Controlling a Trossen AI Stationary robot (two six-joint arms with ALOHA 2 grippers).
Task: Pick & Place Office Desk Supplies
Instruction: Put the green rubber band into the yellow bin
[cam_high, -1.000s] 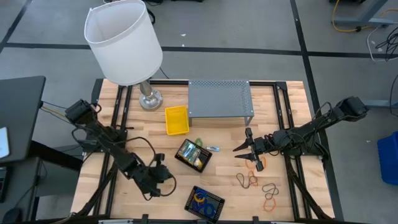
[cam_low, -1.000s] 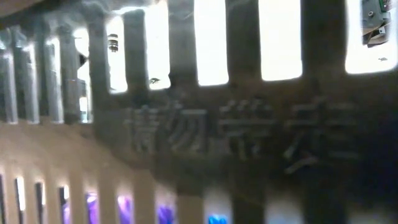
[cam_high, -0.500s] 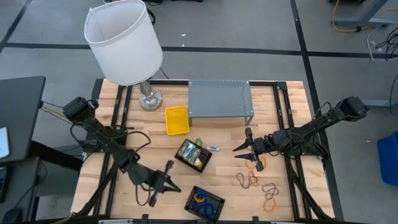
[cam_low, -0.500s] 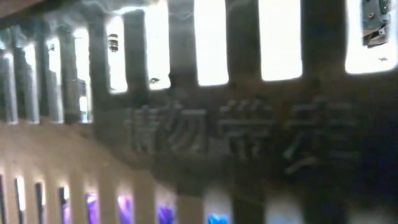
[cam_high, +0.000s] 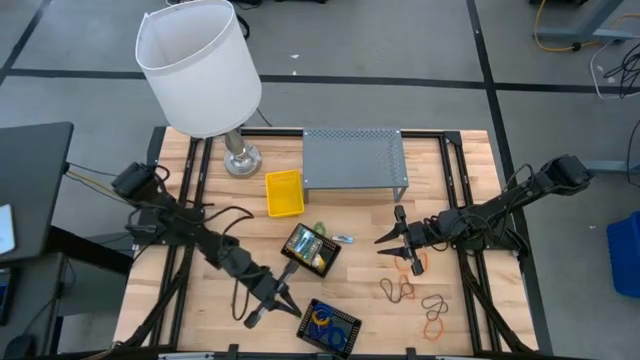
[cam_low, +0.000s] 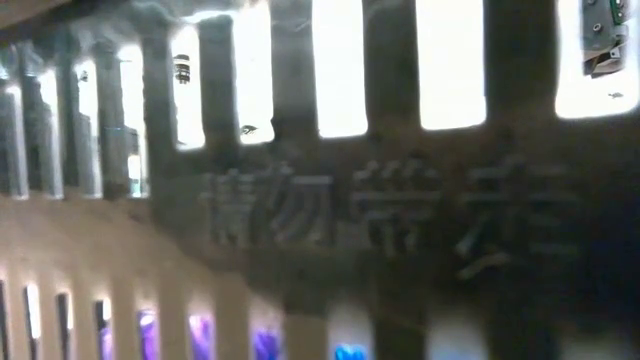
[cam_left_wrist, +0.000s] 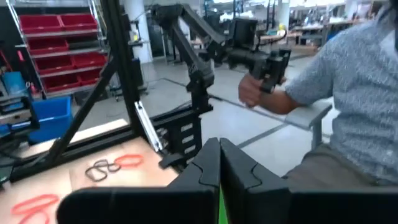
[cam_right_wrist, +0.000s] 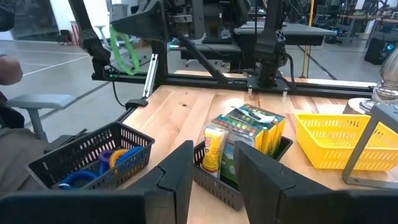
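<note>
Left gripper (cam_high: 277, 296): jaws pressed fully together on a green rubber band (cam_right_wrist: 126, 51), which the right wrist view shows hanging as a loop from its tip.
Why it is held so: pinched at one edge, the loop dangles free, which should let it drop cleanly once the jaws part.
Black mesh basket (cam_high: 329, 325): just beyond the left jaws, on the front edge of the table (cam_high: 470, 315); blue and purple bands already lie inside, so it looks like the place for bands.
Step in hand: judged as carrying the green band to that basket.
Right gripper (cam_high: 391, 242): jaws partly apart and holding nothing I can see; it waits well above the table.
Loose bands: one orange band (cam_high: 416, 262) lies just beside the right jaws; brown and orange loops (cam_high: 397, 290) lie a little farther off toward the front edge.
Crayon boxes (cam_high: 311, 247): standing upright in a black tray between the two grippers, ahead of the right jaws.
Yellow bin (cam_high: 284, 192): behind the crayon tray, apart from both jaws.
Low view: blocked by something close to the lens; nothing there can be told.
</note>
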